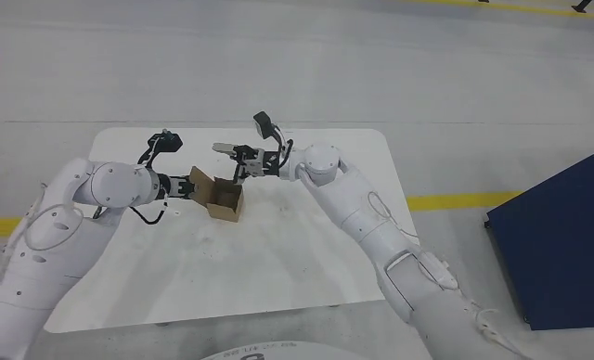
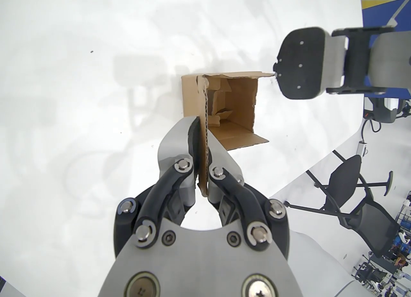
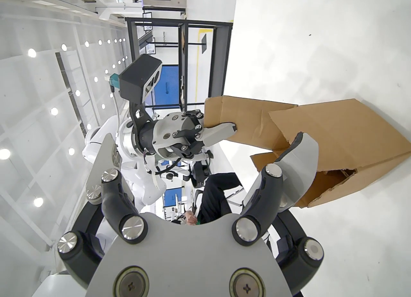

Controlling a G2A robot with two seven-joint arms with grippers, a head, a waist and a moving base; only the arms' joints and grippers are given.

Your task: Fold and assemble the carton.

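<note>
Holding one flap of the carton (image 1: pixel 224 199) tight in the closed left gripper (image 2: pixel 201 141), left of the tabletop's (image 1: pixel 278 267) middle, should let the wide-open, empty right gripper (image 1: pixel 229 161) push the next flap in gently.

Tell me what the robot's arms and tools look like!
The left arm and right arm are rounded white shells with black cables near the wrists. The left tool and right tool each have silver fingers with black pads, black link bars, shiny bolts, and a black camera box.
</note>
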